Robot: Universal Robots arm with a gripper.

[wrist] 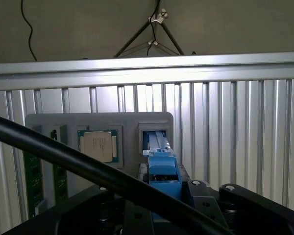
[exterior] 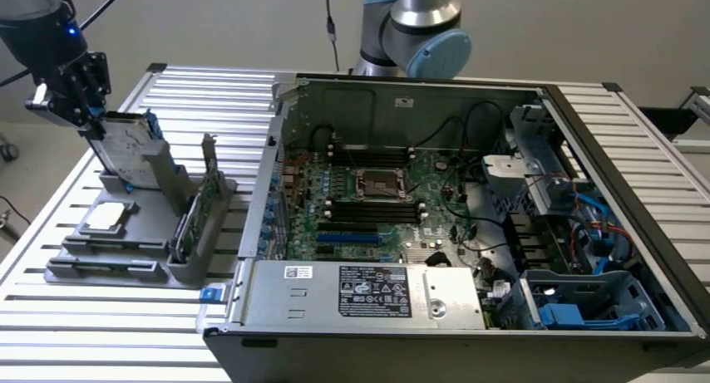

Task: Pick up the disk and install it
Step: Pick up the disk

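Note:
The disk (exterior: 125, 146), silver-grey with a blue carrier, stands upright and slightly tilted in the far slot of the grey holder (exterior: 133, 271) at the exterior view's left. My gripper (exterior: 91, 124) is at the disk's upper end, its fingers against both sides. In the wrist view the blue carrier of the disk (wrist: 162, 166) runs from the holder's slot up into my gripper (wrist: 164, 190). The disk's lower end is still inside the slot.
The holder (wrist: 103, 120) also carries a square silver chip (exterior: 108, 217) (wrist: 99, 145) and upright green cards (exterior: 189, 225) (wrist: 32, 181). An open computer case (exterior: 444, 200) fills the exterior view's middle and right, with blue drive bays (exterior: 577, 304) at its near right corner. A black cable (wrist: 63, 156) crosses the wrist view.

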